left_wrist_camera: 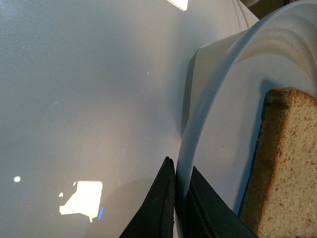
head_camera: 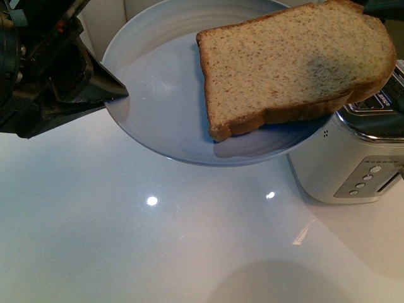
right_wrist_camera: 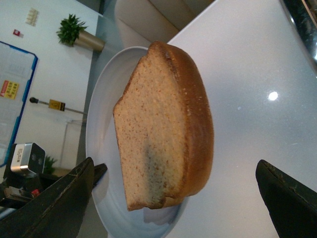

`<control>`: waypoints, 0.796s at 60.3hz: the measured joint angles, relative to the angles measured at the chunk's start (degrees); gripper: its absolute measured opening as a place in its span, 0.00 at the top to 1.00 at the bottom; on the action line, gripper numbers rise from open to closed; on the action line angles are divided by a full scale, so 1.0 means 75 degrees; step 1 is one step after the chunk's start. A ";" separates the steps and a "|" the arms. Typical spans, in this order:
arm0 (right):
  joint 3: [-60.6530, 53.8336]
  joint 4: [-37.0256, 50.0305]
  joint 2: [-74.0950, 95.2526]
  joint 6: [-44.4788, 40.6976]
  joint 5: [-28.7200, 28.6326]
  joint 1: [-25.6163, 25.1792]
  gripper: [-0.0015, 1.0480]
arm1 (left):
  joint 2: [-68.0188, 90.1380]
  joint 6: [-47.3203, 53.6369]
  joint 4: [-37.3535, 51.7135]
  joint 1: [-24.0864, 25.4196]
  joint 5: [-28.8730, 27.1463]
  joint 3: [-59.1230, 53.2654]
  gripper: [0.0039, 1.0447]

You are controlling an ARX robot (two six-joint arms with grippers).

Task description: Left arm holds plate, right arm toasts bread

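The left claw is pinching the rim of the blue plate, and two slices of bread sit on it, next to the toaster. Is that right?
Not quite. Only one slice of bread sits on the plate, not two, as the front view shows. The rest is right: the left claw pinches the plate's rim, and the toaster stands next to it.

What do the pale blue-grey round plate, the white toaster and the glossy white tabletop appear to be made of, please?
The pale blue-grey round plate looks like glazed ceramic, perhaps melamine: smooth sheen, faint concentric rings. The white toaster seems painted metal or plastic, with a mirror-bright chrome-like top. The glossy white tabletop could be laminate or polished stone; it reflects lights as sharp spots.
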 joint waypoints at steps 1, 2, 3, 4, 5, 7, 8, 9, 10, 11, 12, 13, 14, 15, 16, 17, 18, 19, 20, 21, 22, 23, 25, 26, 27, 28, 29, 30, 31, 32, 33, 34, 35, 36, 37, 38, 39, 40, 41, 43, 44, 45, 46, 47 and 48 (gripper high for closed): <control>0.0020 0.0029 0.0044 0.0023 0.0000 0.0038 0.09 | 0.0000 0.0000 0.0000 0.0000 0.0000 0.0000 0.97; 0.0038 0.0070 0.0085 0.0061 0.0000 0.0076 0.09 | 0.0000 0.0000 0.0000 0.0000 0.0000 0.0000 0.97; 0.0070 0.0114 0.0143 0.0105 0.0003 0.0125 0.09 | 0.0000 0.0000 0.0000 0.0000 0.0000 0.0000 0.97; 0.0090 0.0137 0.0184 0.0125 0.0015 0.0157 0.09 | 0.0000 0.0000 0.0000 0.0000 0.0003 0.0000 0.97; 0.0108 0.0163 0.0224 0.0143 0.0032 0.0189 0.09 | 0.0000 0.0000 0.0000 0.0000 0.0000 0.0000 0.97; 0.0128 0.0210 0.0286 0.0178 0.0035 0.0227 0.09 | 0.0000 0.0000 0.0000 0.0000 0.0000 0.0000 0.97; 0.0143 0.0239 0.0326 0.0189 0.0035 0.0256 0.09 | 0.0000 0.0000 0.0000 0.0000 0.0000 0.0000 0.97; 0.0149 0.0251 0.0347 0.0201 0.0038 0.0268 0.09 | 0.0000 0.0000 0.0000 0.0000 0.0000 0.0000 0.97; 0.0163 0.0265 0.0385 0.0204 0.0061 0.0289 0.09 | 0.0000 0.0000 0.0000 0.0000 0.0000 0.0000 0.97; 0.0169 0.0268 0.0402 0.0210 0.0067 0.0306 0.09 | 0.0000 0.0000 0.0000 0.0000 0.0000 0.0000 0.97; 0.0181 0.0280 0.0443 0.0219 0.0096 0.0323 0.09 | 0.0000 0.0000 0.0000 0.0000 0.0000 0.0000 0.97; 0.0187 0.0289 0.0463 0.0227 0.0099 0.0335 0.09 | 0.0000 0.0000 0.0000 0.0000 0.0000 0.0000 0.97; 0.0195 0.0309 0.0493 0.0236 0.0114 0.0358 0.09 | 0.0000 0.0000 0.0000 0.0000 0.0000 0.0000 0.97; 0.0198 0.0318 0.0513 0.0242 0.0122 0.0367 0.09 | 0.0000 0.0000 0.0000 0.0000 0.0000 0.0000 0.97; 0.0201 0.0338 0.0539 0.0259 0.0125 0.0382 0.09 | 0.0000 0.0000 0.0000 0.0000 0.0000 0.0000 0.97; 0.0207 0.0347 0.0557 0.0265 0.0131 0.0388 0.09 | 0.0000 0.0000 0.0000 0.0000 0.0000 0.0000 0.97; 0.0213 0.0358 0.0586 0.0274 0.0149 0.0405 0.09 | 0.0000 0.0000 0.0000 0.0000 0.0000 0.0000 0.97; 0.0216 0.0364 0.0600 0.0283 0.0154 0.0411 0.09 | 0.0000 0.0000 0.0000 0.0000 0.0000 0.0000 0.97; 0.0219 0.0382 0.0629 0.0297 0.0157 0.0420 0.09 | 0.0000 0.0000 0.0000 0.0000 0.0000 0.0000 0.97; 0.0221 0.0388 0.0641 0.0297 0.0163 0.0425 0.09 | 0.0000 0.0000 0.0000 0.0000 0.0000 0.0000 0.97; 0.0227 0.0399 0.0670 0.0315 0.0181 0.0431 0.09 | 0.0000 0.0000 0.0000 0.0000 0.0000 0.0000 0.97; 0.0230 0.0414 0.0699 0.0321 0.0178 0.0437 0.09 | 0.0000 0.0000 0.0000 0.0000 0.0000 0.0000 0.97; 0.0236 0.0440 0.0740 0.0332 0.0195 0.0443 0.09 | 0.0000 0.0000 0.0000 0.0000 0.0000 0.0000 0.97; 0.0239 0.0443 0.0755 0.0338 0.0198 0.0443 0.09 | 0.0000 0.0000 0.0000 0.0000 0.0000 0.0000 0.97; 0.0248 0.0449 0.0778 0.0338 0.0201 0.0446 0.09 | 0.0000 0.0000 0.0000 0.0000 0.0000 0.0000 0.97; 0.0262 0.0455 0.0819 0.0344 0.0204 0.0446 0.09 | 0.0000 0.0000 0.0000 0.0000 0.0000 0.0000 0.97; 0.0271 0.0455 0.0831 0.0347 0.0207 0.0446 0.09 | 0.0000 0.0000 0.0000 0.0000 0.0000 0.0000 0.97; 0.0271 0.0455 0.0845 0.0347 0.0210 0.0443 0.09 | 0.0000 0.0000 0.0000 0.0000 0.0000 0.0000 0.97; 0.0274 0.0458 0.0857 0.0350 0.0213 0.0443 0.09 | 0.0000 0.0000 0.0000 0.0000 -0.0003 0.0000 0.97; 0.0274 0.0458 0.0863 0.0356 0.0216 0.0443 0.09 | 0.0000 0.0000 0.0000 0.0000 0.0000 0.0000 0.97; 0.0277 0.0463 0.0874 0.0367 0.0216 0.0443 0.10 | 0.0000 0.0000 0.0000 0.0000 0.0000 0.0000 0.97; 0.0277 0.0466 0.0877 0.0373 0.0219 0.0443 0.11 | 0.0000 0.0000 0.0000 0.0000 0.0000 0.0000 0.97; 0.0277 0.0472 0.0886 0.0373 0.0221 0.0443 0.13 | 0.0000 0.0000 0.0000 0.0000 0.0000 0.0000 0.97; 0.0277 0.0478 0.0892 0.0373 0.0224 0.0443 0.16 | 0.0000 0.0000 0.0000 0.0000 0.0000 0.0000 0.97; 0.0277 0.0481 0.0895 0.0376 0.0221 0.0443 0.20 | 0.0000 0.0000 0.0000 0.0000 0.0000 0.0000 0.97; 0.0277 0.0481 0.0898 0.0373 0.0221 0.0443 0.21 | 0.0000 0.0000 0.0000 0.0000 0.0000 0.0000 0.97; 0.0277 0.0484 0.0901 0.0376 0.0221 0.0443 0.24 | 0.0000 0.0000 0.0000 0.0000 0.0000 0.0000 0.97; 0.0277 0.0484 0.0903 0.0376 0.0221 0.0443 0.26 | 0.0000 0.0000 0.0000 0.0000 0.0000 0.0000 0.97; 0.0277 0.0487 0.0903 0.0376 0.0219 0.0443 0.29 | 0.0000 0.0000 0.0000 0.0000 0.0000 0.0000 0.97; 0.0277 0.0487 0.0903 0.0382 0.0221 0.0440 0.38 | 0.0000 0.0000 0.0000 0.0000 0.0000 0.0000 0.97; 0.0277 0.0487 0.0903 0.0382 0.0224 0.0440 0.39 | 0.0000 0.0000 0.0000 0.0000 0.0000 0.0000 0.97; 0.0277 0.0487 0.0906 0.0382 0.0221 0.0431 0.43 | 0.0000 0.0000 0.0000 0.0000 0.0000 0.0000 0.97; 0.0277 0.0487 0.0906 0.0382 0.0219 0.0425 0.44 | 0.0000 0.0000 0.0000 0.0000 0.0000 0.0000 0.97; 0.0277 0.0493 0.0909 0.0385 0.0210 0.0417 0.48 | 0.0000 0.0000 0.0000 0.0000 0.0000 0.0000 0.97; 0.0277 0.0495 0.0912 0.0385 0.0210 0.0411 0.49 | 0.0000 0.0000 0.0000 0.0000 0.0000 0.0000 0.97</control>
